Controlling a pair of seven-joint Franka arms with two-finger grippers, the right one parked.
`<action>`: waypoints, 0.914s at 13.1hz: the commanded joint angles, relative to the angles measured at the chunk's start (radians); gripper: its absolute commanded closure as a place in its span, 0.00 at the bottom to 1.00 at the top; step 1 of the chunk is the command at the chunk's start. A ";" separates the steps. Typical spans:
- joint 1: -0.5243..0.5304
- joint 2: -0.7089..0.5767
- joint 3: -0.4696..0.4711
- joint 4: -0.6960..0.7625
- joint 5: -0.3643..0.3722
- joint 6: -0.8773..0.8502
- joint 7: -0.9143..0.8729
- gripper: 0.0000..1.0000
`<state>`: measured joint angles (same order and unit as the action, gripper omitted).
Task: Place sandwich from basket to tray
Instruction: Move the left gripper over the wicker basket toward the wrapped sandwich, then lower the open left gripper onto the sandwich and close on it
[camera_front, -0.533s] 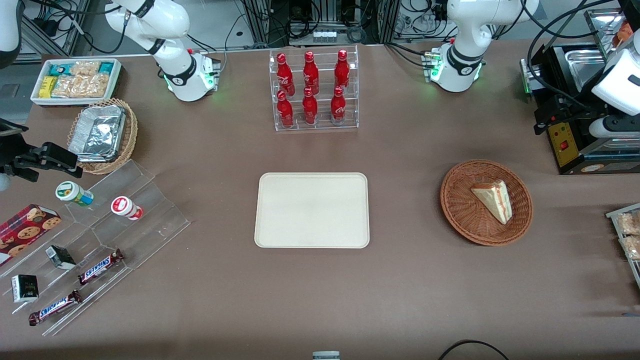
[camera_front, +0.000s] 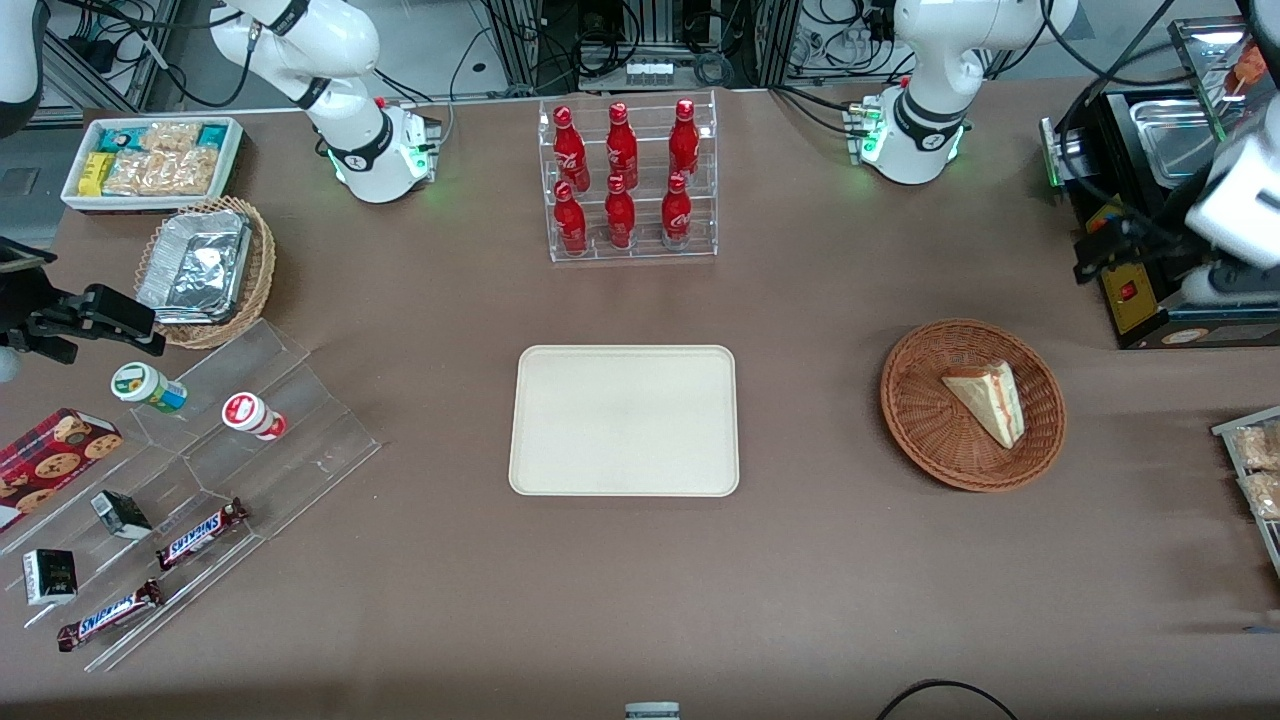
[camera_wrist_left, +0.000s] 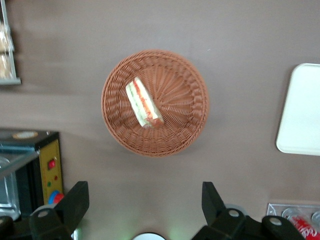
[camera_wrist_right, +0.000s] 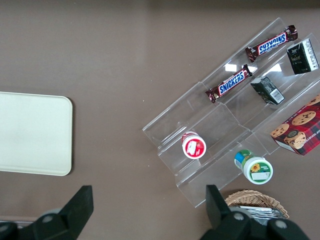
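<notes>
Sandwich (camera_front: 988, 399), a pale triangular wedge striped red and green, lies in the round reddish-brown wicker basket (camera_front: 915, 400) at mid-right. Left to right: clear acrylic snack rack (camera_front: 300, 420), empty cream rectangular tray (camera_front: 624, 420), basket. End effector (camera_wrist_left: 145, 207) hovers above, fingers wide apart, holding nothing.

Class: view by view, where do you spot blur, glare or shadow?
Front view: the working arm near the claw is motion-blurred, and the foil container glares. Left wrist view: the basket casts a soft shadow, and the sandwich looks slightly soft.
</notes>
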<state>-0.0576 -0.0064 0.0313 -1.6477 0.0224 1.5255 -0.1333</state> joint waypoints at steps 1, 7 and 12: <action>0.021 0.081 -0.002 -0.023 0.013 0.036 -0.089 0.00; 0.070 0.103 -0.004 -0.269 -0.001 0.368 -0.265 0.00; 0.065 0.094 -0.004 -0.507 0.010 0.672 -0.405 0.00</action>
<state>0.0086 0.1238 0.0316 -2.0656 0.0222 2.1191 -0.4810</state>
